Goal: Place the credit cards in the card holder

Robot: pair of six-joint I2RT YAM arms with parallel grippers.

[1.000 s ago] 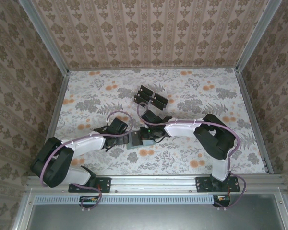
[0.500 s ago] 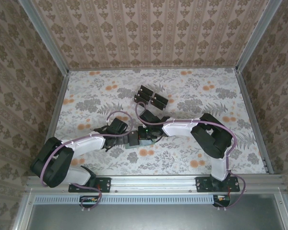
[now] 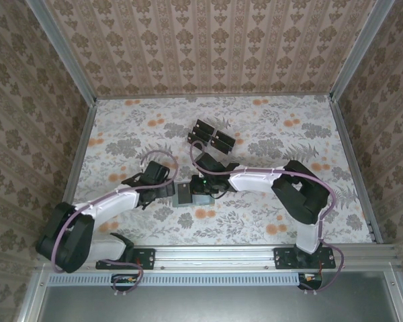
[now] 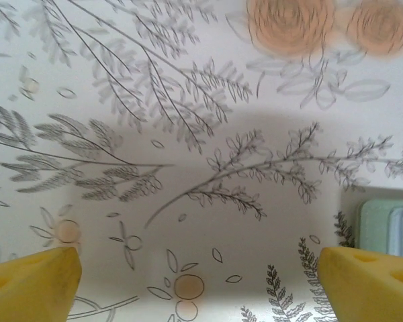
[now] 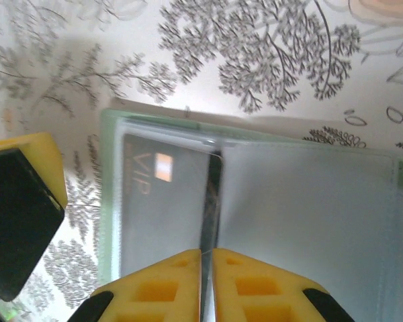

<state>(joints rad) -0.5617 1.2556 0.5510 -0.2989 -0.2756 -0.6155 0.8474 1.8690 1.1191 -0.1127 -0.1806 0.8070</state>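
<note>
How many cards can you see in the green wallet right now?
1: a VIP-marked card under the clear left pocket of the open wallet. The dark strip at the fold, beside the right tool, may be another card's edge; unclear.

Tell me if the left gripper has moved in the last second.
Yes. The left gripper has shifted left, farther from the card rack.

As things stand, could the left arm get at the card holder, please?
Probably yes. The left fingers are open over the table, with the card holder just beside them and nothing lying between. The right fingers sit over the holder, though, so room there looks tight.
</note>
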